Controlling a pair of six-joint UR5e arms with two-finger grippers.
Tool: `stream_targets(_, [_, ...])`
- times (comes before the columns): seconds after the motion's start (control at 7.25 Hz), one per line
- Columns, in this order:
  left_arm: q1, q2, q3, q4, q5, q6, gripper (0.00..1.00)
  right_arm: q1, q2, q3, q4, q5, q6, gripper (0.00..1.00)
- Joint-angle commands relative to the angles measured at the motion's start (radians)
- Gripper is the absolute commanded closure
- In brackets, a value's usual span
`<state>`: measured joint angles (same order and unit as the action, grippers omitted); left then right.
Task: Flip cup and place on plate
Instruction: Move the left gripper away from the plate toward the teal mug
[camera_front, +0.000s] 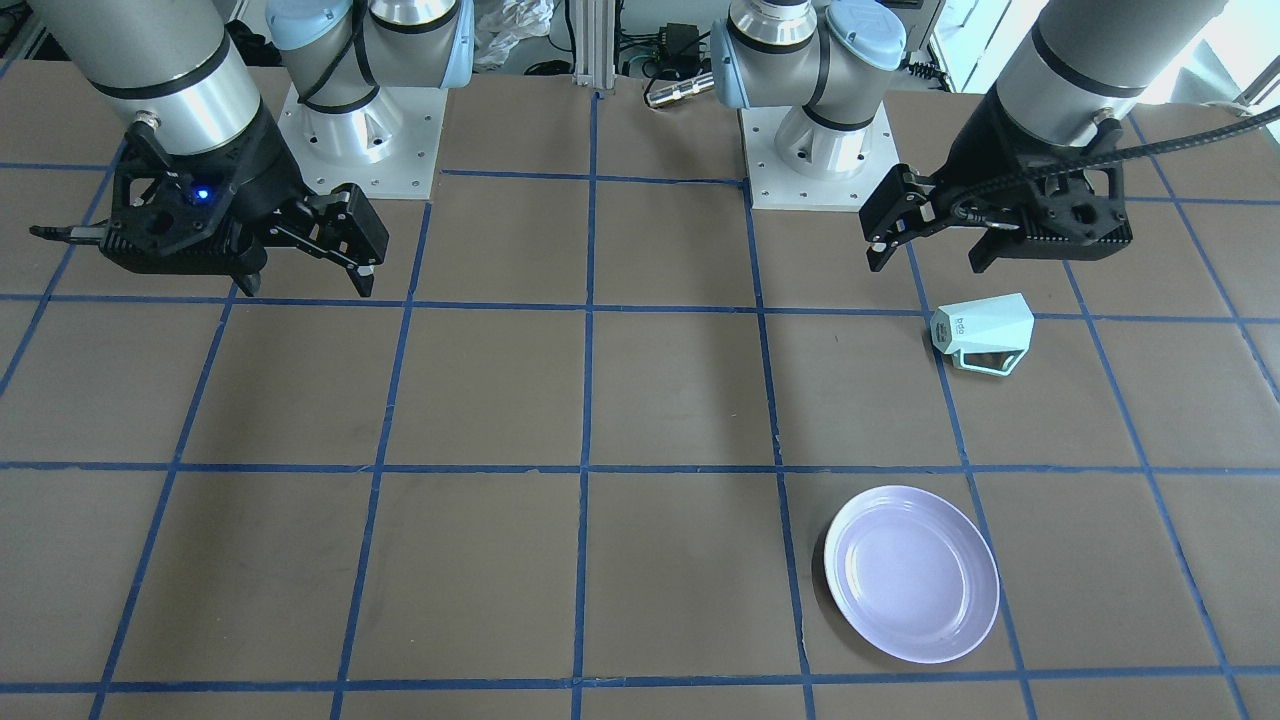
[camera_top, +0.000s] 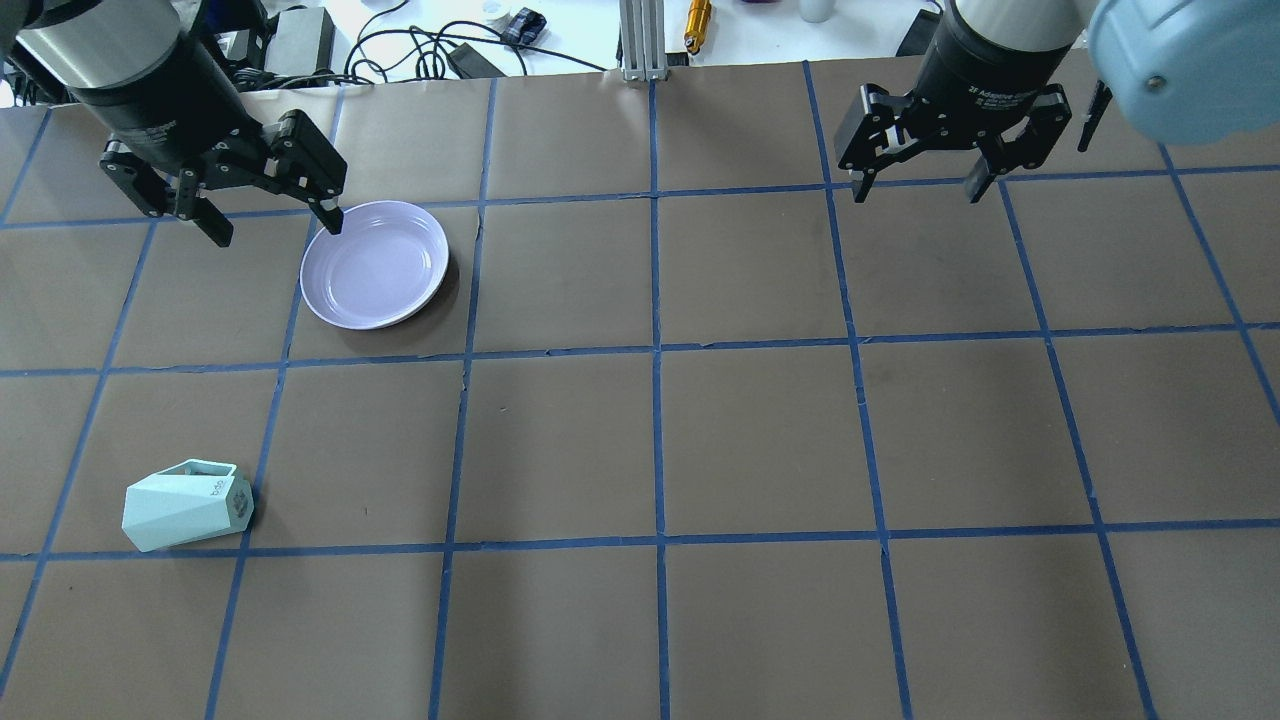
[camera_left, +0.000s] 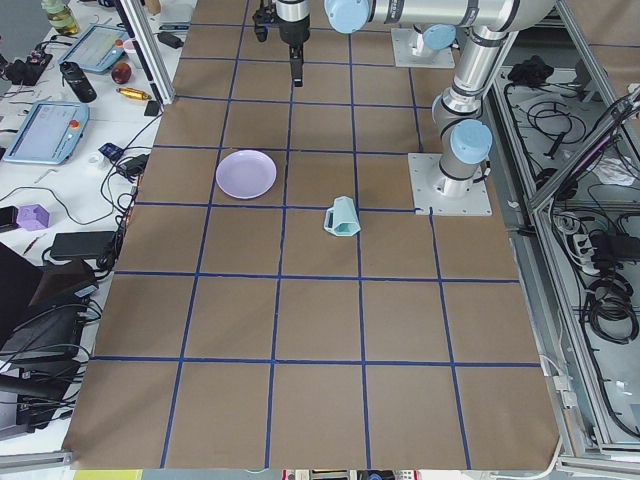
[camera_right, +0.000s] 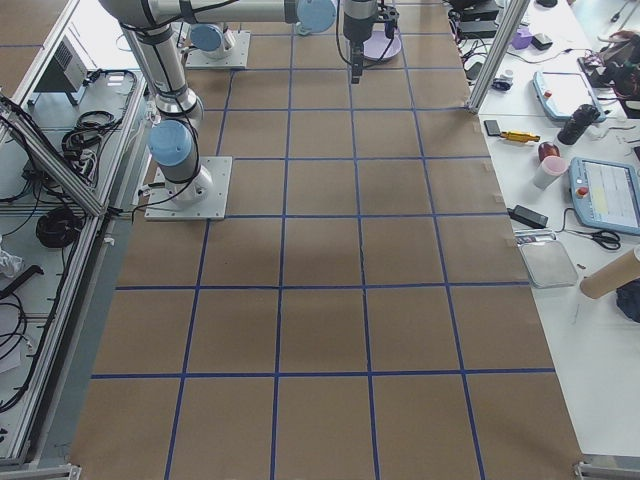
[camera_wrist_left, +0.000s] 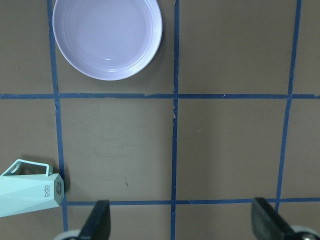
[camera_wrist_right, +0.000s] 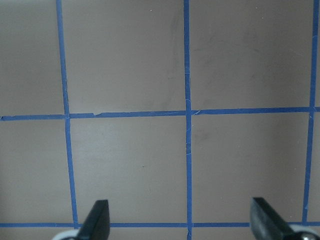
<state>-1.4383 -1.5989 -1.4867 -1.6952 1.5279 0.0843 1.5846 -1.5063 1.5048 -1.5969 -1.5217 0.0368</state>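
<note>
Down at the robot's own side of the desk (camera_top: 760, 440), on its left half, the pale mint-green faceted cup (camera_top: 188, 505) is lying on its side. Its angular loop handle is pointing away from the robot. Its narrow base end, carrying small dark lettering, is facing the desk's middle and reaching one of the blue tape lines (camera_top: 655, 440) that are dividing the brown surface into squares.

Farther out on the same half, the round pale lavender plate (camera_top: 375, 263) is sitting right way up, well apart from the cup, with a tape line running between the two.

The left hand (camera_top: 277, 230) is hovering in the air above this half of the desk, its two fingers spread wide and gripping nothing. In the left wrist view both black fingertips (camera_wrist_left: 97, 222) are showing at the bottom edge, the plate is lying ahead of them, and the cup is peeking in at the lower left corner. The hand is touching neither of them.

Across on the other half, the right hand (camera_top: 918, 192) is hanging above the desk too, its fingers spread equally wide and holding nothing. The right wrist view is showing taped brown surface beneath it.

Beyond the desk's far edge, black cables (camera_top: 400, 45) are trailing over a pale surface beside an upright aluminium post (camera_top: 640, 40).
</note>
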Motion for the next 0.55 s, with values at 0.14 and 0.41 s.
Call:
stream_targets(0.14, [0.113,0.005,-0.004,-0.060,-0.043,0.122,0.00,0.000,0.000,0.000,0.000,0.000,0.000,0.00])
stream_targets(0.41, [0.191,0.005,-0.004,-0.104,-0.052,0.194,0.00,0.000,0.000,0.000,0.000,0.000,0.000,0.00])
